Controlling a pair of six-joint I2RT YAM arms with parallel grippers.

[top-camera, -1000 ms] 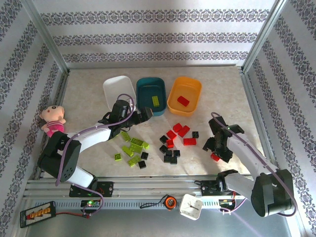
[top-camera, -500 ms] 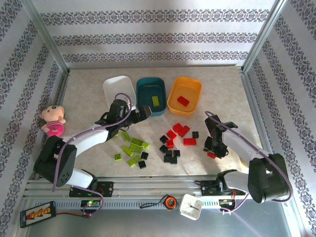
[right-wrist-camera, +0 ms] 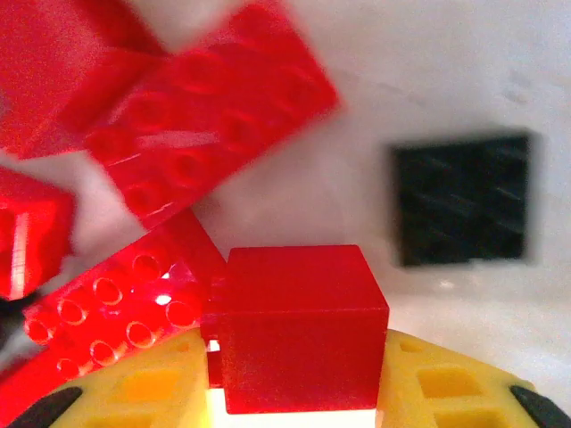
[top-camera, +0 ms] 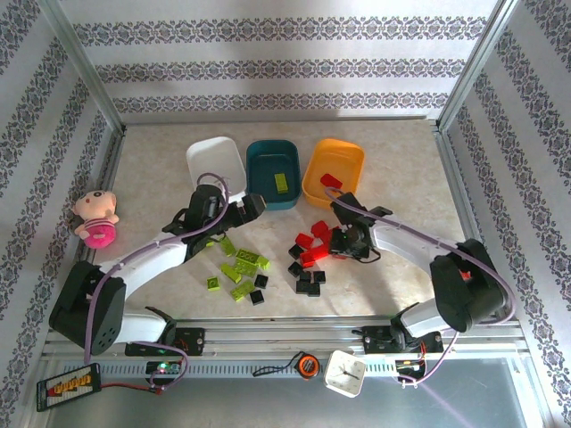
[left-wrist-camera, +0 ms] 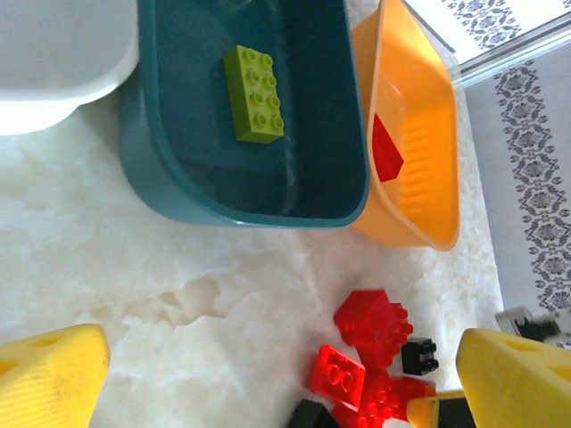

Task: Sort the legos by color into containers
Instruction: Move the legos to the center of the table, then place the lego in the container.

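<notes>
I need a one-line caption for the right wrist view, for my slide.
Right gripper clamps a small red brick near loose red bricks and one black brick.

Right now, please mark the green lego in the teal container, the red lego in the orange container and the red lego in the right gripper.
green lego (left-wrist-camera: 254,94): left wrist view, studded top.
sorted red lego (left-wrist-camera: 385,150): left wrist view, middle of its face.
gripped red lego (right-wrist-camera: 299,325): right wrist view, smooth front face.

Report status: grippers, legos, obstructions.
Left gripper open, by the teal tub. Right gripper shut on a red lego. Loose red legos crowd it.
</notes>
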